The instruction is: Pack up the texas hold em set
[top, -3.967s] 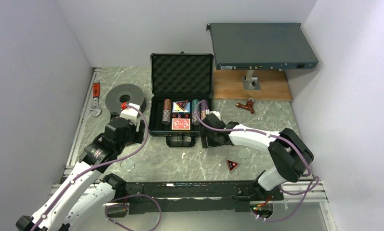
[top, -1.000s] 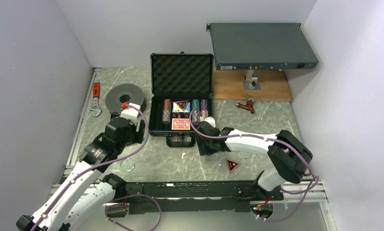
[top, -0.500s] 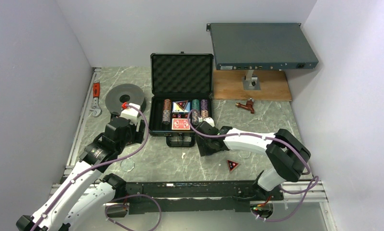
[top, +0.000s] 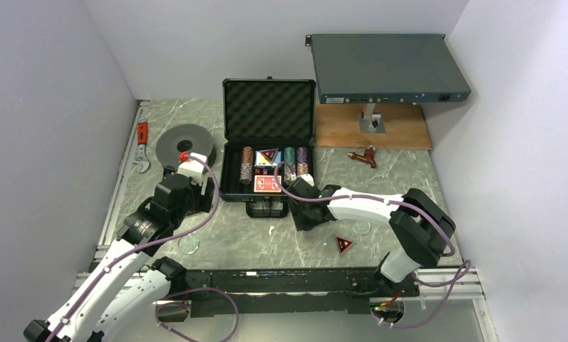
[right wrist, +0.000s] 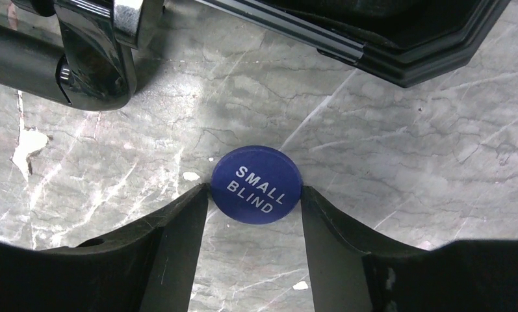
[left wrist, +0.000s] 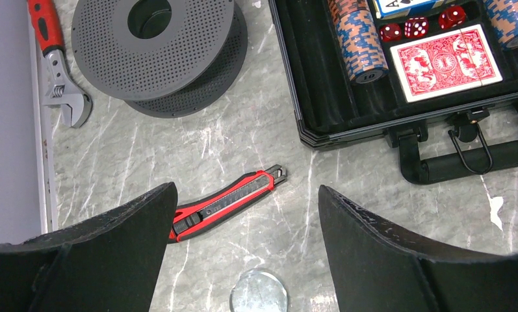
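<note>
The black briefcase lies open, with its foam lid upright. Inside are striped chip stacks, a red deck and a triangular marker. A second triangular marker lies on the table. My right gripper is down at the table by the case's handle. In the right wrist view its fingertips touch both sides of the blue "SMALL BLIND" button, which lies flat on the marble. My left gripper is open and empty left of the case, above a clear disc.
A red utility knife, the grey spool and a wrench lie left of the case. The grey rack box stands on a wooden board at the back right. The case handle and corner are close above the button.
My right gripper has moved slightly toward the front edge of the table. The left arm has not moved.
</note>
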Tool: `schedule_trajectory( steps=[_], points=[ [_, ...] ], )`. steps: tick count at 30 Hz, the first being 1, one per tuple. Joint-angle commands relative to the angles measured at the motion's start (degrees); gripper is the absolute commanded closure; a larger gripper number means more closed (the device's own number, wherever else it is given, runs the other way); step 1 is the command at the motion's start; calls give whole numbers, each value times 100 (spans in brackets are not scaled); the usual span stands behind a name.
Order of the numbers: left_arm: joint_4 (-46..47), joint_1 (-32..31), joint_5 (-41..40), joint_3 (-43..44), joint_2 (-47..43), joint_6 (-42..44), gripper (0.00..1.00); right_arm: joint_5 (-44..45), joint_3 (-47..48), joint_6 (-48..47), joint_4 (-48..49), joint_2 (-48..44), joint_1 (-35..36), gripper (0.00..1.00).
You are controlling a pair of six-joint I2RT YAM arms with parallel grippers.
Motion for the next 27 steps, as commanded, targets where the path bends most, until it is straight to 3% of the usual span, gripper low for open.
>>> schedule_trajectory(
  steps=[1, 15, 27],
  points=[
    [131, 26, 84, 139, -106, 12, 15, -152, -112, -46, -259, 330, 26, 45],
    [181, 34, 75, 93, -202, 27, 14, -87, 254, -125, -584, -319, 59, 56],
    [194, 34, 33, 73, -332, 41, 14, -25, 763, -180, -1112, -954, 79, 59]
  ],
)
